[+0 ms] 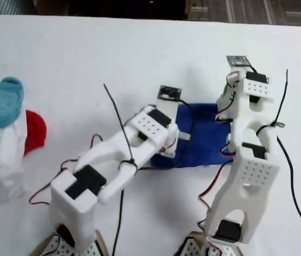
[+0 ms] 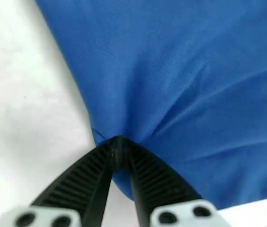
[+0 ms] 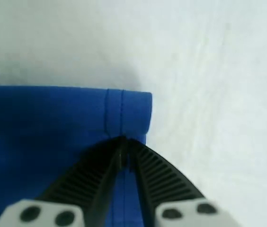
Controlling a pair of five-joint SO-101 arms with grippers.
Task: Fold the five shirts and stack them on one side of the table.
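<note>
Blue shirt point(image 1: 201, 136) mid-fold, left gripper point(image 2: 119, 151) and right gripper point(image 3: 123, 146) each clamped on its edge; pile of other shirts point(image 1: 1, 133) well apart from it, folded or not unclear.

Bright, even light floods the white table point(image 1: 86, 58), nearly washing it out. The few shadows on it are soft and faint.

A white table point(image 1: 86, 64) fills most of the high view, its surface plain and faintly creased like a cloth or paper cover. Beyond its far edge runs a dark strip point(image 1: 113, 8) of the room. At the far right lies grey floor point(image 1: 257, 10) with pale lines; at the far left, possibly a ribbed grey panel point(image 1: 6, 6).
</note>
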